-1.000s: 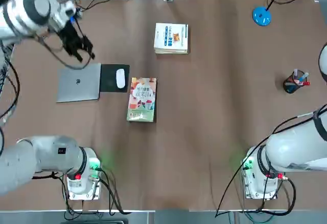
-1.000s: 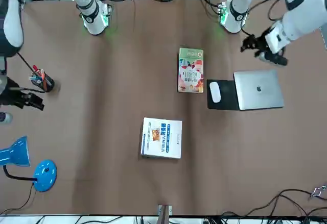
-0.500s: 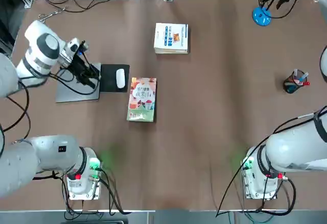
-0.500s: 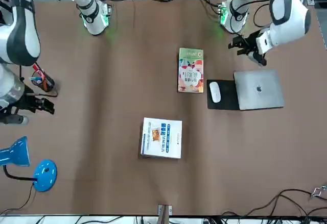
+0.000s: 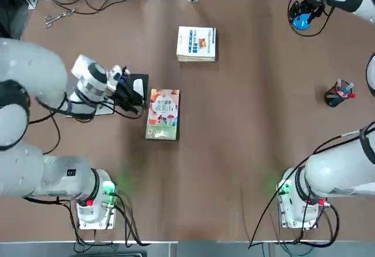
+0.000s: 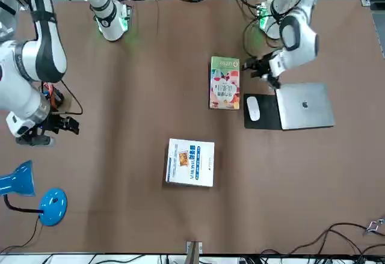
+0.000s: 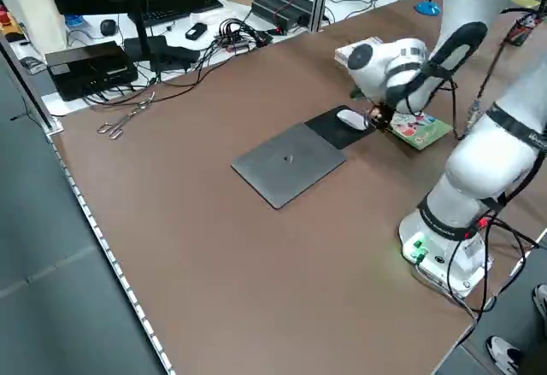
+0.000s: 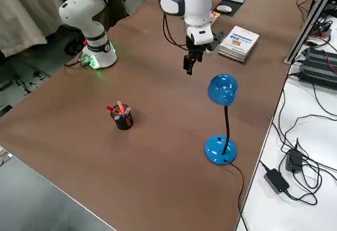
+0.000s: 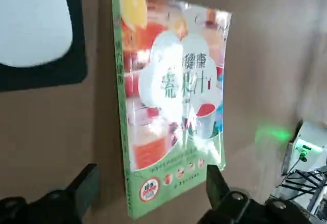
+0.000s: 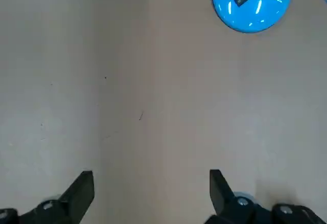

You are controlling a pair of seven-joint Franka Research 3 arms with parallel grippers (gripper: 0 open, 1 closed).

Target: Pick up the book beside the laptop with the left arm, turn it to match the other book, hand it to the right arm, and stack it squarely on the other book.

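Orange-pink and green-banded, the book lies flat on the brown table just beside the black mouse pad, as I watch my left gripper hang above the pad's near edge, its fingers spread wide and holding nothing. In the left wrist view the cover fills the gap between the open fingertips, with the white mouse off to one side. Half a second ago that gripper was over the silver laptop; it has since swung across toward the book, and the left arm now sits lower and folded closer to its base. The right gripper has also come around: it now hangs above bare table near the blue desk lamp, fingers wide apart and empty, the lamp's round base visible in its wrist view. Farther from the robot, the other book, white with blue stripes, rests well apart from the first. A pen cup stands on the right side.
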